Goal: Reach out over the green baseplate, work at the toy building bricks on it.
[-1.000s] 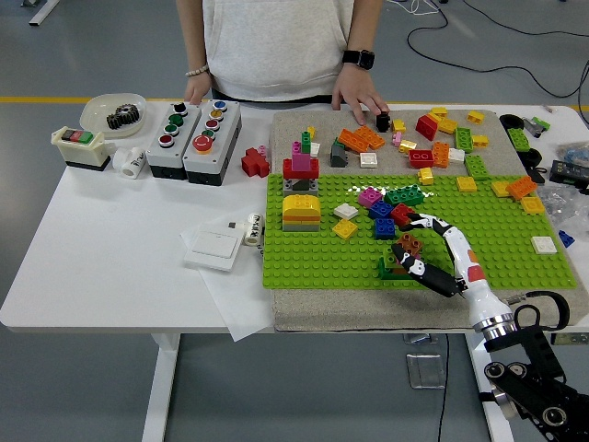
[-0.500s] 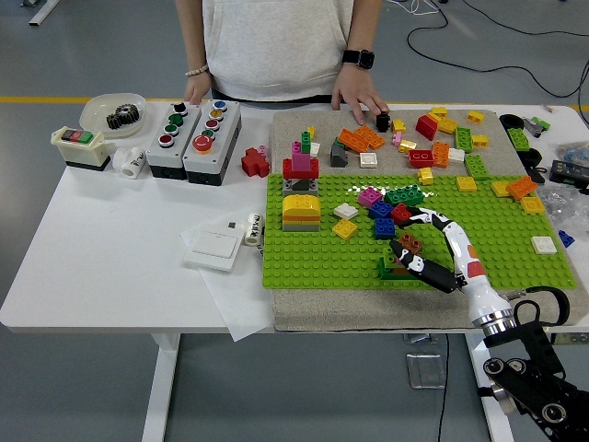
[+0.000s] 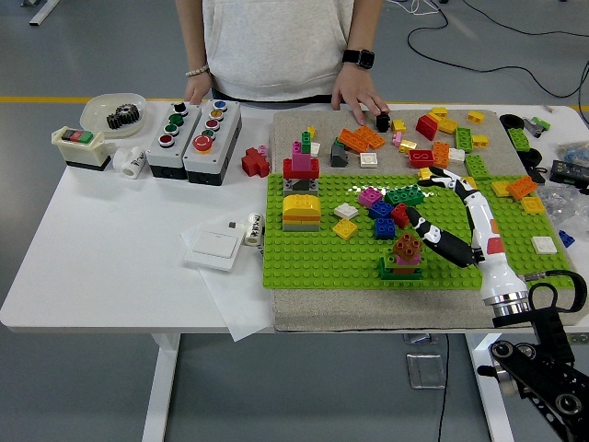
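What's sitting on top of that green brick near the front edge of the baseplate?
On the green brick sits a pink piece with a brown studded brick stacked above it. How they join underneath cannot be seen. The right robot hand is beside the stack, apart from it.

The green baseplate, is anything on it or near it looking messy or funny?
Mostly tidy. On the green baseplate the bricks stand upright, like the yellow stack. Odd bits: loose bricks lie scattered on the mat behind it, such as the orange bricks, and a flat sheet of paper hangs over the table's near edge.
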`<state>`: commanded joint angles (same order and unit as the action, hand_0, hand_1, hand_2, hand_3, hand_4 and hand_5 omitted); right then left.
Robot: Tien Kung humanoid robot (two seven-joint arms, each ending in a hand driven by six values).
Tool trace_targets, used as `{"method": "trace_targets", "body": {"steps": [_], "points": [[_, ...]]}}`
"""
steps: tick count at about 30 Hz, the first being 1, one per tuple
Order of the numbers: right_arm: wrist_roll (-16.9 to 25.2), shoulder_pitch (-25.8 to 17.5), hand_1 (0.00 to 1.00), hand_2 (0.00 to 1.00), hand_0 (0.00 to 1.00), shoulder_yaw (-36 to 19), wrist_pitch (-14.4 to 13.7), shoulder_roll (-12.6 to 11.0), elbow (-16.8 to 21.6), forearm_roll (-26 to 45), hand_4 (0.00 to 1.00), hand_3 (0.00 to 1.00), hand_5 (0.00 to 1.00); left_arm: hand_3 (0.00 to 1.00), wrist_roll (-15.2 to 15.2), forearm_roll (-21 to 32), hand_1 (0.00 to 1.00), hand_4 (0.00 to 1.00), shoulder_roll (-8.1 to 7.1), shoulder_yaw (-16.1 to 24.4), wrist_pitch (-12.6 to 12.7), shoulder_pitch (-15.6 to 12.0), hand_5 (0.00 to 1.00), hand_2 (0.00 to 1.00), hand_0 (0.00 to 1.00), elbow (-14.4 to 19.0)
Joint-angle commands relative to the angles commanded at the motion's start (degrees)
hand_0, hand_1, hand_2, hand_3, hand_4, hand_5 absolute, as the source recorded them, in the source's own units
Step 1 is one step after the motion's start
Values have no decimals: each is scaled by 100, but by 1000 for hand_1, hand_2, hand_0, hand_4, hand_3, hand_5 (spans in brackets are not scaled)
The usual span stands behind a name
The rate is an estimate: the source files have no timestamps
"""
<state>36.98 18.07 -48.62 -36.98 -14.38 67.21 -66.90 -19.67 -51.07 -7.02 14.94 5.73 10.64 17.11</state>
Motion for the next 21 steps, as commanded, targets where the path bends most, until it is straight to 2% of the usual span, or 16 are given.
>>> {"method": "trace_targets", "body": {"steps": [1,2,5,7,8,11,13,14,16,19,20,21], "points": [[0,-35,787,846,924,-26,0,-41,126,25,857,700,500,580,-2,-3,583,605,1,2,1,-1,679,638,486,0],[0,-90,709,774,724,-71,0,-116,342,42,695,589,443,579,-6,-12,582,605,1,8,1,-2,679,638,485,-1],[0,-280,709,774,724,-158,0,-331,948,56,695,589,443,579,-9,-25,582,605,-3,11,0,-6,679,638,485,0],[0,-454,709,774,724,-167,125,-522,1432,141,695,589,443,579,-12,-36,582,605,-3,17,0,-12,679,638,485,-2],[0,-495,676,724,688,-175,163,-566,1627,170,635,548,418,579,-11,-37,582,605,-4,17,1,-13,679,637,485,-2],[0,-831,676,724,688,-295,775,-866,2333,327,635,548,418,579,-7,-26,582,605,-7,13,13,-28,679,637,485,-4],[-19,-891,676,724,688,-331,1046,-917,2741,358,635,548,418,579,-7,-26,582,605,-7,13,16,-31,679,637,485,-5],[-256,-1052,674,708,678,-454,1294,-1055,2994,461,681,545,470,579,-8,-32,580,604,-7,17,19,-36,679,635,484,-6],[-692,-1254,674,708,678,-633,1756,-1196,3451,608,681,545,470,579,-11,-43,580,604,-10,21,21,-42,679,635,484,-6],[-1331,-1494,674,708,678,-907,2444,-1320,3472,795,681,545,470,579,-25,-78,580,604,-9,43,18,-48,679,635,484,-9],[-1555,-1572,675,732,687,-995,2668,-1356,3472,846,771,570,522,579,-29,-88,581,603,-8,50,16,-50,679,635,483,-10],[-1799,-1626,675,732,687,-1048,2928,-1381,3472,868,771,570,522,579,-30,-94,581,603,-8,54,15,-52,679,635,483,-10]]}}
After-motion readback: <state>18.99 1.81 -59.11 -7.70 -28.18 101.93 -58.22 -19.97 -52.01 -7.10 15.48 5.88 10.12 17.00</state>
